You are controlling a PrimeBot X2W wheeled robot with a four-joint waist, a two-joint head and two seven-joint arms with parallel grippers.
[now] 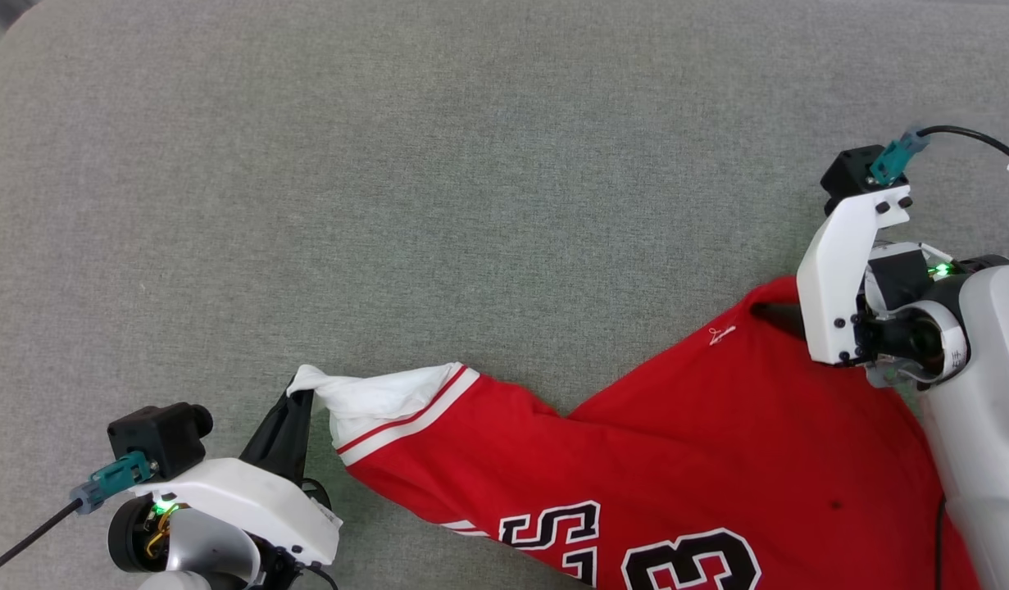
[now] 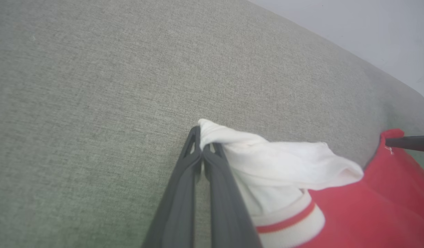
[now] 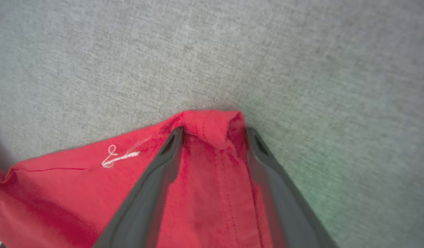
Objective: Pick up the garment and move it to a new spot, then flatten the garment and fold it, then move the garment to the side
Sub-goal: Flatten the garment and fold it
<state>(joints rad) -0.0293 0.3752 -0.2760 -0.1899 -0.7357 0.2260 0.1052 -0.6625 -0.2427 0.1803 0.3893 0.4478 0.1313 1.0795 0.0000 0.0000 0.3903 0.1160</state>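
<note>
Nearest us we see our left gripper (image 2: 202,148) pointing forward, fingers pressed together on the white sleeve end of the one garment (image 1: 717,434) (it lies on the grey cushion (image 1: 471,164)). Farther, our right gripper (image 3: 213,132) points leftward, fingers spread astride a red corner.

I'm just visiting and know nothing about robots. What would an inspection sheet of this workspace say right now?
Surface: grey-green fabric pad, woven texture.
Job's things: red jersey lying partly spread, with black white-outlined characters at the head view's bottom edge; its white sleeve end points to the robot's left.
Clutter: nothing seen.
Grippers: left tool shut on the white sleeve end; right tool open, a finger on either side of a red corner of the jersey.
Cables: left wrist cable and right wrist cable, both black with teal plugs.
Surroundings: pale background beyond the pad's edge; wall or floor, cannot tell.
</note>
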